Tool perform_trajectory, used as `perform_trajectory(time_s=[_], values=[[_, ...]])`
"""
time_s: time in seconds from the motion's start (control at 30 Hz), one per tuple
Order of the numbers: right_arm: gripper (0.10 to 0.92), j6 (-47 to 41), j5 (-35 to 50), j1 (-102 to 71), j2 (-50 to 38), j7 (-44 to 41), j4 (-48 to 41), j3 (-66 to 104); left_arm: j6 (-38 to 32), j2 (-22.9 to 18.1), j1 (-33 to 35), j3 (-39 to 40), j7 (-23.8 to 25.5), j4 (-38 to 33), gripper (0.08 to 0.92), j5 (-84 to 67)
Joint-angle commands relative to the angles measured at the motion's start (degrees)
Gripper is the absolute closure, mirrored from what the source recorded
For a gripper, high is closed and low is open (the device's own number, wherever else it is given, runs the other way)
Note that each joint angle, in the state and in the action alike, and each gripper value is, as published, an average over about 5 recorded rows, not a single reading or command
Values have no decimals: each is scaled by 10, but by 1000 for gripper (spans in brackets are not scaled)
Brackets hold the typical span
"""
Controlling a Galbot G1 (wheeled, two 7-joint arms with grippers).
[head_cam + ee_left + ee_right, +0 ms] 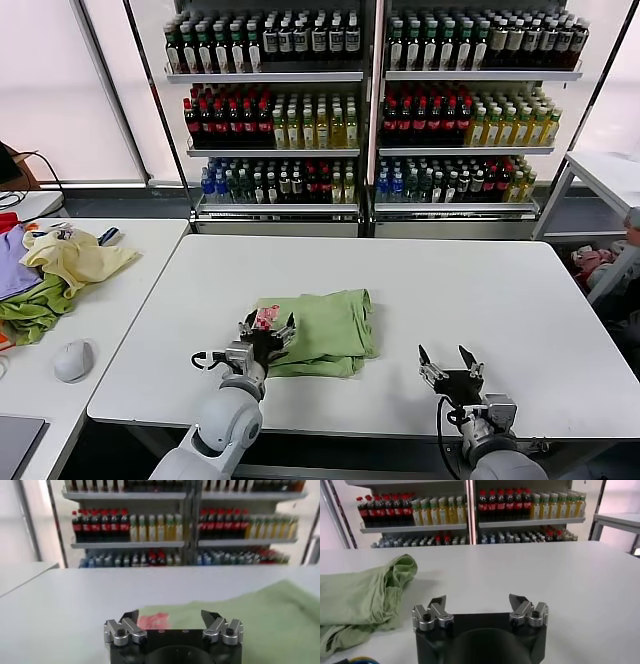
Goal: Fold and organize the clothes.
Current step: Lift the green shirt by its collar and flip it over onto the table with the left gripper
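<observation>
The left gripper (266, 325) is held low at the folded polo shirt's (325, 330) near-left edge, jaws spread; the right gripper (449, 359) is hovering over the table (480, 290), jaws spread. The shirt lies mid-table; its collar and buttons are hidden.

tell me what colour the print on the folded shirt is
Red and white print on the light green shirt; head view.

The white tabletop (480, 290) lies bare from 12 o'clock round to 4 o'clock of the folded green polo shirt (325, 330), giving open passage there. The right end effector (449, 362) hovers, fingers spread, over the near edge at the shirt's 4 o'clock, apart from the cloth. The left end effector (266, 327), fingers spread, sits at the shirt's 9 o'clock edge. Bottle shelves (370, 100) wall off 12 o'clock beyond the tabletop. A side table at 9 o'clock carries a cloth pile (55, 270) and a mouse (73, 360).
</observation>
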Motion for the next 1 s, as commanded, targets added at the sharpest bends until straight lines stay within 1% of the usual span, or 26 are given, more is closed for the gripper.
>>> perform_trajectory(time_s=[0.03,0.13,0.4,0.63,0.77,0.87,1.0], values=[[203,0,-1,-3,0,0,4,2,75,8,5,-5,-38,28,215,15],[203,0,-1,-3,1,0,4,3,88,9,6,-5,-39,16,286,-17],[203,-1,0,-1,-1,0,6,6,93,12,4,-12,-39,3,518,-134],[203,0,1,1,-1,0,3,4,90,12,0,-40,-36,-1,718,-258],[203,1,1,3,-1,0,3,3,73,13,-1,-68,-35,-12,833,-314],[203,2,2,3,-3,-1,3,4,61,23,-1,-93,-32,-31,883,-338],[203,3,5,5,-5,-1,2,6,58,50,-3,-134,-29,-55,896,-365]])
